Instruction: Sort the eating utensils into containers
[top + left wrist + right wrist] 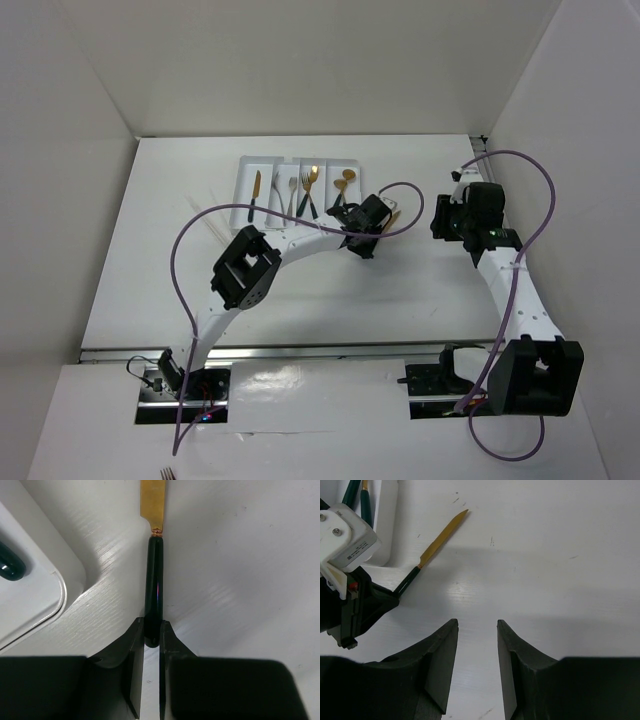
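Knife (154,590), gold blade and dark glossy handle, is just outside the near right corner of the white tray (40,585); the butt end of the handle sits between the fingers (134,652) of the left gripper (152,641); the jaws are closed nearly to the handle's width, one pad on each side, so the grip is on the handle tip only; the blade points away from the gripper, out over the table (250,555). Cannot tell whether the knife lies on the surface or is just clear of it.

Top view: same knife (393,217) shows as a short gold sliver right of the left gripper (365,228), off the tray's right end. Tray (300,160) compartments run away from the arms; the leftmost holds one gold-bladed knife (256,188); the middle ones hold a silver fork (291,190) and a gold fork (305,190); the rightmost holds gold spoons (346,180).

Right gripper (476,625) is partly open with nothing between its fingers (445,645); it is over bare table (560,555); the knife (442,535) and the left gripper (375,602) are near it to its upper left, not touching.
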### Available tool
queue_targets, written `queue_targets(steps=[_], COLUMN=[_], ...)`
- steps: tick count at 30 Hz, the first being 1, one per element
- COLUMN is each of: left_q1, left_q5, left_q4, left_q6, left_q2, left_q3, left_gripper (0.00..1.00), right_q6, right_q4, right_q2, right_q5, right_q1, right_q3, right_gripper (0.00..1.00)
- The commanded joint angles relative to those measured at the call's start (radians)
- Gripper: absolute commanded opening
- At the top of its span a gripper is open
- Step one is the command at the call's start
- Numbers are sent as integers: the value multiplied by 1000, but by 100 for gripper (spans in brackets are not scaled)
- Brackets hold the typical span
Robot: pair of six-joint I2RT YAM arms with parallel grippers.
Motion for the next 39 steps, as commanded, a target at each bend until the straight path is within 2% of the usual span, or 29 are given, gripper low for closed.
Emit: queue_targets(steps=[1,7,10,14,16,18,20,26,28,31,39], left_q1=[-5,-24,-34,-33,-10,65,142,540,607,683,693], left_q5=[35,51,-63,-322,-379,-380,-334,-95,-49,30,91], left_q4=[-5,6,40,74,86,63,6,-67,-68,-68,-55], left_q6=[7,38,70,122,133,116,76,-65,-65,-77,-51], left_q2=[-35,-257,-395,-538,-580,-620,-629,-641,-629,-618,-534], left_q3=[3,-60,-109,-197,-247,-270,-293,-368,-385,-413,-404], left_gripper=[0,0,0,0,0,0,0,0,0,0,0], right_q6=[-5,26,49,73,84,105,105,115,115,115,105], right_q4=[19,66,104,141,141,141,152,172,154,154,154], right_q2=[-1,-1,-10,13,51,72,94,129,145,168,223], right_q5=[13,36,47,8,-33,-82,-121,-197,-223,-245,-245], right_q1=[-7,-7,-7,-7,-7,-7,-7,-7,-7,-7,-7], right_q3=[-11,-34,-45,-45,-22,-3,12,40,54,64,101], right_gripper=[45,43,42,42,42,42,42,42,42,42,41])
